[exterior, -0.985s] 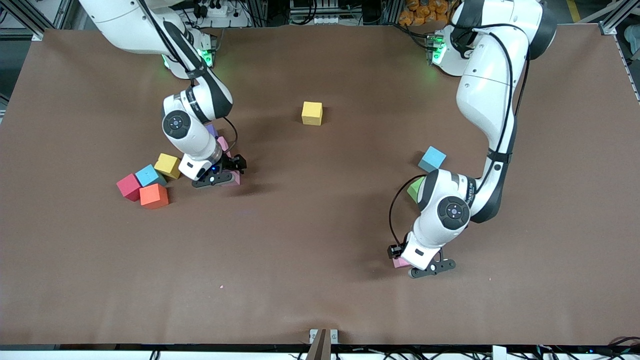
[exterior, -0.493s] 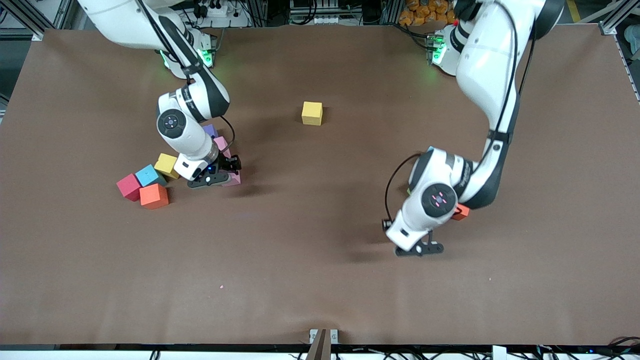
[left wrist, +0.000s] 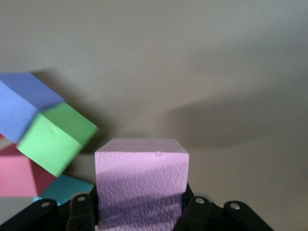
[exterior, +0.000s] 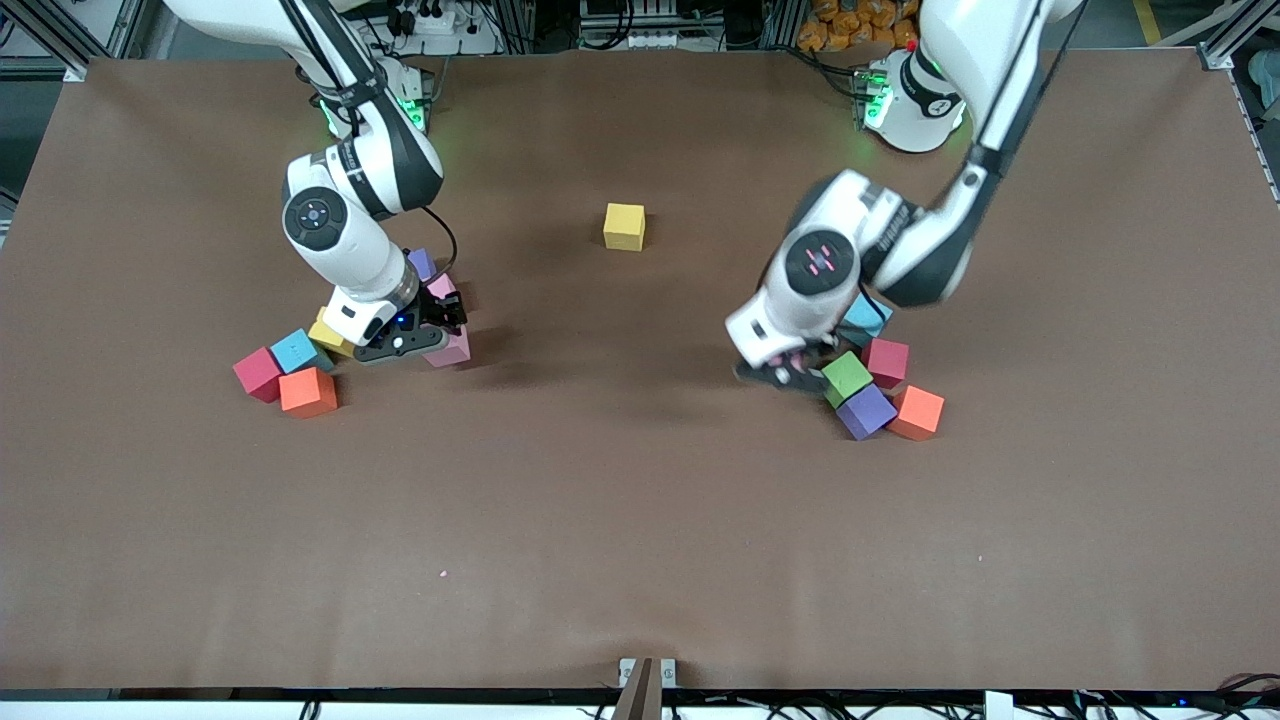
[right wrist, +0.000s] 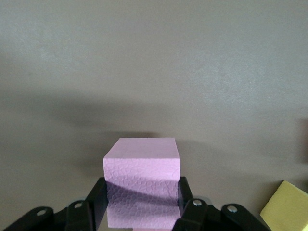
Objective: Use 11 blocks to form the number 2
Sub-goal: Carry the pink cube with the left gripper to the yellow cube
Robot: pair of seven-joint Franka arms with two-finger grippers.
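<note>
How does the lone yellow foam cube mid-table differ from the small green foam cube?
The yellow foam cube stands alone, squared to the edges of the table. The green foam cube sits turned cornerwise, packed against a purple cube. Both are matte and equal in size.

Left gripper (exterior: 790, 372) is carrying its pink block (left wrist: 141, 180) away from the camera-side table edge, now over the spot beside the green cube (exterior: 846, 378), uncovering the purple (exterior: 866, 411), red (exterior: 886, 360) and orange (exterior: 918, 412) cubes. Right gripper (exterior: 420, 338) is holding a pink cube (right wrist: 141, 186) and shifting slightly toward its own end.
</note>
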